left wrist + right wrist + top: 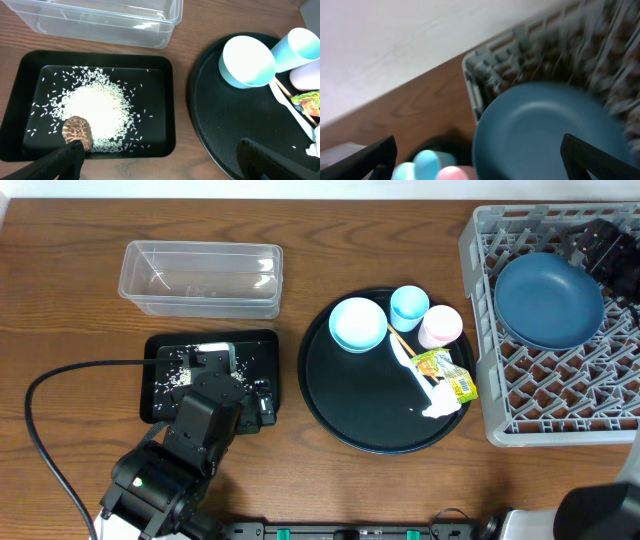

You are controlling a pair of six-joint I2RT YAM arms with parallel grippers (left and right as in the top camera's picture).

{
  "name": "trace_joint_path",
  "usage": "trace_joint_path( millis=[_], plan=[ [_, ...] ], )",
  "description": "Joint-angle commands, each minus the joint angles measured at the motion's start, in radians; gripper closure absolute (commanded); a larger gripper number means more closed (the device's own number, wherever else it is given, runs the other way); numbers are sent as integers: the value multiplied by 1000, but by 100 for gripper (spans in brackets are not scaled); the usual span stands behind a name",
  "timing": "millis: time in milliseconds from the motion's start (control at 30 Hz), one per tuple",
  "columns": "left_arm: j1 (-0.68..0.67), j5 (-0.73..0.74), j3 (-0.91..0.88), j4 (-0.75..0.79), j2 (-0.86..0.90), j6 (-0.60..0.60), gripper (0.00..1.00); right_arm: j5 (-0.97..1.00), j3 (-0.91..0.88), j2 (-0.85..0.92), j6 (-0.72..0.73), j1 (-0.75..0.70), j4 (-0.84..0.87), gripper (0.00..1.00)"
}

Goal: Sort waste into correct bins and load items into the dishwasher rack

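Overhead: a wooden table. Far left stands a clear tub. Just nearer lies a black tray scattered with rice, and the left arm reaches over the tray's near half, covering part of it. In the middle lies a round tray. On its far part are a bowl, a blue cup and a pink cup. At its right edge are a wrapper and a tissue, with a stick running from the bowl toward them. On the right a grey rack holds the plate in its far part. The right arm shows dark at the rack's far right corner.

Left wrist: the left gripper hangs above the black tray's near edge, jaws spread wide and grasping nothing. This view shows what the arm hides from above: the rice forms a heap, with a brown lump at its near left, just beside the left finger.

Right wrist: blurred. The right gripper is released, its fingers far apart above the plate in the rack. Both cups peek in at the near edge, and a pale wall, just a strip from overhead, fills the far left.
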Motion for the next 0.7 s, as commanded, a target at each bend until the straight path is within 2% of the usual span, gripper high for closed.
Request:
trace_joint_path(
  millis=[0, 67, 167, 267, 467, 600, 667],
  plan=[
    [3, -16, 14, -2, -1, 6, 2, 26, 20, -9, -265, 56, -26, 1],
    [3, -16, 14, -2, -1, 6, 2, 68, 20, -5, -345, 114, -56, 1],
    [3, -16, 14, -2, -1, 6, 2, 297, 18, 7, -349, 208, -89, 2],
    [3, -16, 14, -2, -1, 6, 2, 441, 18, 45, -350, 299, -111, 1],
    [3, -16, 14, -2, -1, 6, 2, 636, 18, 136, -304, 444, -164, 1],
    [3, -16, 14, -2, -1, 6, 2, 704, 18, 203, -267, 477, -216, 1],
    [3, -16, 14, -2, -1, 6, 2, 703, 18, 237, -249, 477, -238, 7]
  ],
)
